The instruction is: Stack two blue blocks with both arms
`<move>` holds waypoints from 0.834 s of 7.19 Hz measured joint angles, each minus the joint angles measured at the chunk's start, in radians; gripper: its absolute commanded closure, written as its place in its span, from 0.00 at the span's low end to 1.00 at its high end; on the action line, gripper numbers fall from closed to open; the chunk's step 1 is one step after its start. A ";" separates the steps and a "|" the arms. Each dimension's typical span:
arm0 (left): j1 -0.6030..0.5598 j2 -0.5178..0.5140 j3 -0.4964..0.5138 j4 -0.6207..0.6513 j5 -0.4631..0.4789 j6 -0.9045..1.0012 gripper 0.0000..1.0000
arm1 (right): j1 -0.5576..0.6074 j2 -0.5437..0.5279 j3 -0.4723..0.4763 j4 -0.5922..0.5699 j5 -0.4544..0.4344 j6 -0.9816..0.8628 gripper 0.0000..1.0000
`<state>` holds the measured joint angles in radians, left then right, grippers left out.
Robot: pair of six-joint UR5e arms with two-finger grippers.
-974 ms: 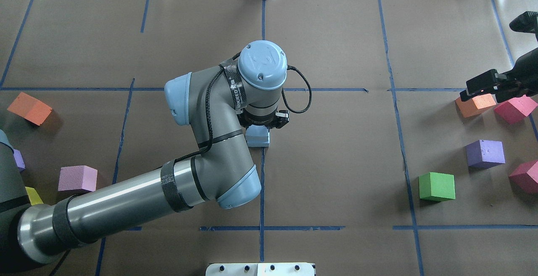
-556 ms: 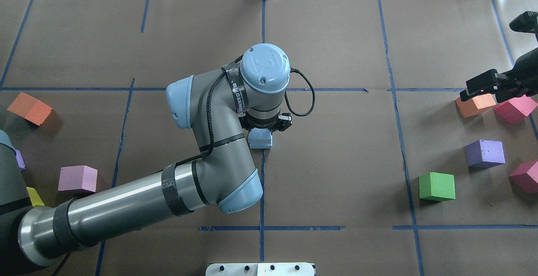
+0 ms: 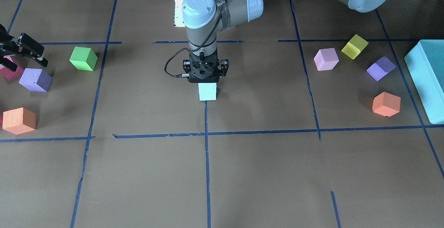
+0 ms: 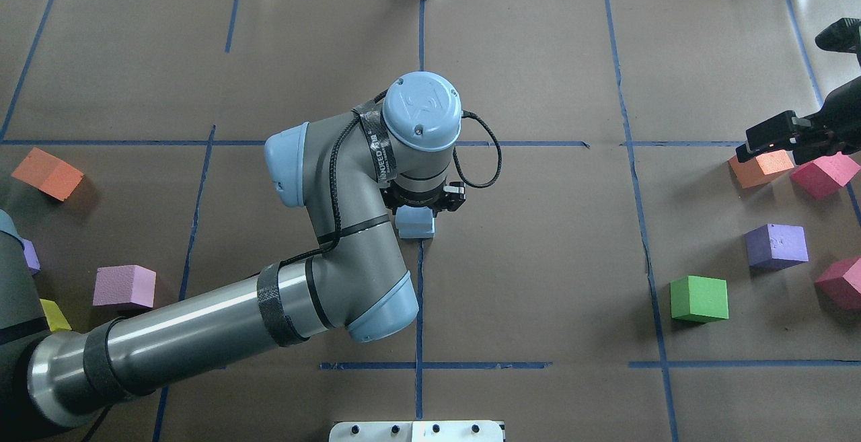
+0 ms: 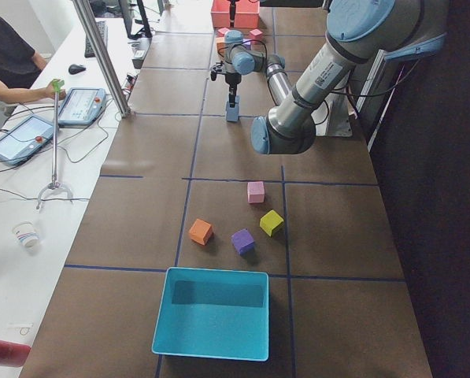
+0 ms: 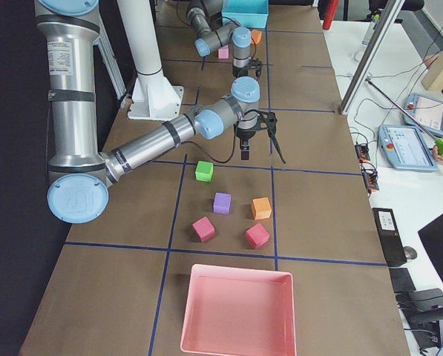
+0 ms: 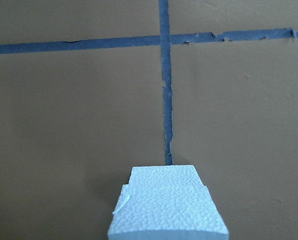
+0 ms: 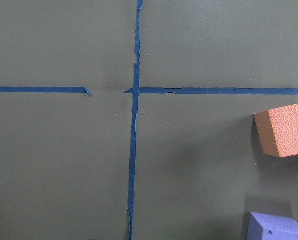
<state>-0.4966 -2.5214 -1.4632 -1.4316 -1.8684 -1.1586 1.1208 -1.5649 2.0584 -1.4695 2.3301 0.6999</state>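
The left hand (image 3: 205, 78) stands plumb over the pale sky-blue foam cube (image 3: 207, 92), which sits at the centre of the brown paper-covered counter (image 3: 270, 172) on a blue tape line (image 3: 207, 158). Its fingers are hidden; we cannot tell whether it grips. Seen from the left end, the blue reads taller than wide, and the wrist view shows a stepped edge. We judge two cubes stacked, slightly offset. We advise parting the fingers fully, then lifting straight up.

In the front-facing view, the right hand (image 3: 27, 61) hangs wide and empty at 9 o'clock. The green foam cube (image 3: 83, 58) at 10 o'clock and the lilac foam cube (image 3: 326, 59) at 2 o'clock stand well apart. We judge nothing obstructs.
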 measured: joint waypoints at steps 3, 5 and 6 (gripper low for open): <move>-0.014 0.000 -0.049 0.002 0.000 0.000 0.00 | 0.000 -0.001 -0.010 0.006 0.000 0.000 0.00; -0.072 0.053 -0.204 0.053 -0.007 0.006 0.00 | 0.001 -0.014 -0.025 0.044 0.000 -0.006 0.00; -0.115 0.119 -0.324 0.086 -0.026 0.022 0.00 | 0.002 -0.025 -0.031 0.059 0.000 -0.019 0.00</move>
<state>-0.6117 -2.4024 -1.7875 -1.3453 -1.8944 -1.1363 1.1229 -1.5898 2.0270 -1.4108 2.3301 0.6806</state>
